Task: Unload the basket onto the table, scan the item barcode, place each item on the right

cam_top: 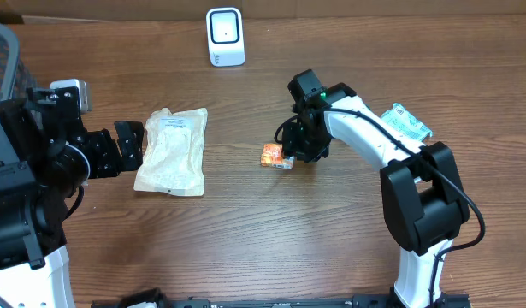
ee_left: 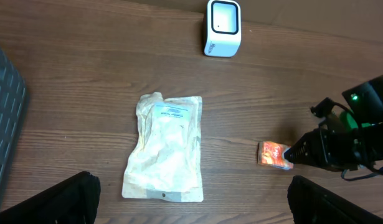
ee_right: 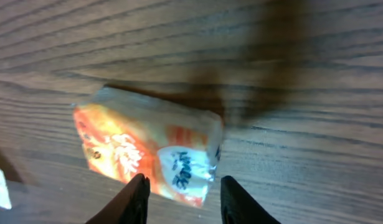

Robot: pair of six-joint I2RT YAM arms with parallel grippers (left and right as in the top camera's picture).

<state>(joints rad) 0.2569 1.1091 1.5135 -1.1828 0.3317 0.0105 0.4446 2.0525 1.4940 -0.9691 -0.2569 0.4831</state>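
- Grasping of the orange snack packet [cam_top: 276, 156] is judged to be the step in hand. The packet lies flat on the wooden table [cam_top: 245, 231], nearer the robot than the barcode scanner [cam_top: 225, 36] and off to the scanner's right-arm side.
- The right gripper [ee_right: 185, 202] is seen released, its jaws partly spread. The packet's near edge lies between the fingertips [ee_right: 134, 200]. A sliver of table shows by one finger, so no firm hold is judged to exist.
- The jaws should be lowered until the crimped edge is fully between the pads, then closed gently. The wrapper looks soft and is likely to crumple or slide if pinched at a corner alone.
- No barcode can be made out on the upper face in the wrist view. The code may be underneath, so the grip is best taken at an edge, with both broad faces left uncovered.
- Once lifted, the packet should be carried to the scanner and held flat and steady before its window, then turned over if nothing is read.
- The left gripper [cam_top: 130, 147] is spread wide and holds nothing. It waits on the scanner's left-arm side, just beside the beige pouch [cam_top: 171, 151], and is best kept out of the carrying path.
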